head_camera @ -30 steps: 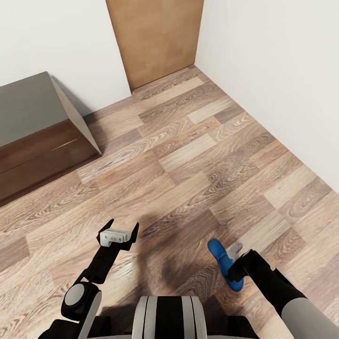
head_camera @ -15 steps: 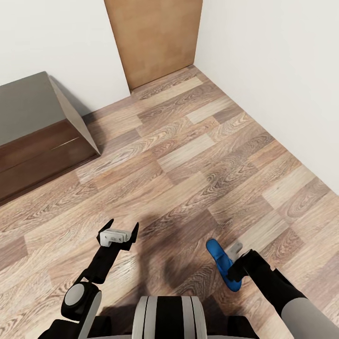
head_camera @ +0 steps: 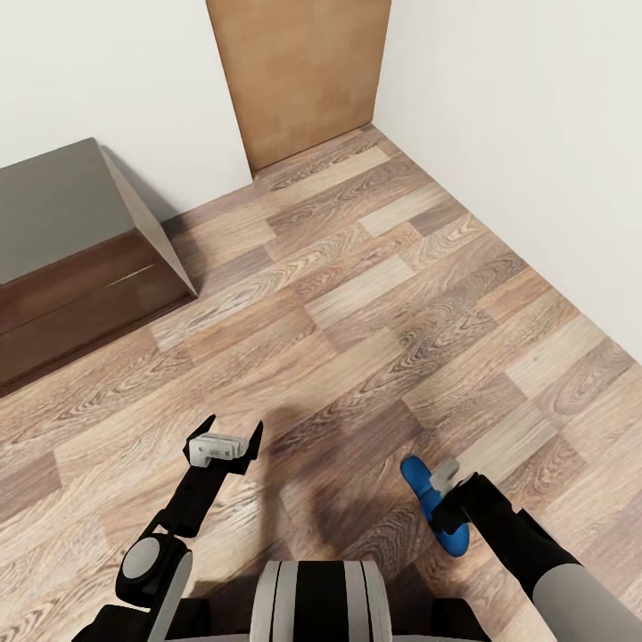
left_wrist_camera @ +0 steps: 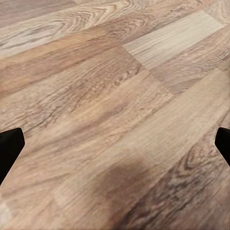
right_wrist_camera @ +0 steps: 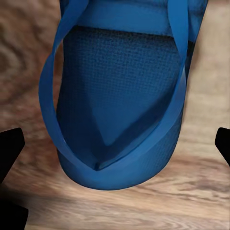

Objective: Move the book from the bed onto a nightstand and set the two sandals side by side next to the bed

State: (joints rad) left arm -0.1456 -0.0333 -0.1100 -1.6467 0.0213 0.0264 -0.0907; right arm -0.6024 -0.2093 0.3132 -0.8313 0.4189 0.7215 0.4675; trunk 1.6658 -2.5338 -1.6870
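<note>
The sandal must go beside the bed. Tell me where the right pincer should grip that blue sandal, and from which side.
Grip the blue sandal across its width, by the two long edges of the sole, coming down from above. It seems to lie flat on the floor with straps up, and the sole looks thin. The right pincer stands open with a fingertip to either side of it.

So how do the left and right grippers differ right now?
The left gripper hangs over bare floor with nothing between its fingers; the right gripper has a blue sandal between its fingers. The left gripper reaches farther forward than the right gripper. Both are open.
</note>
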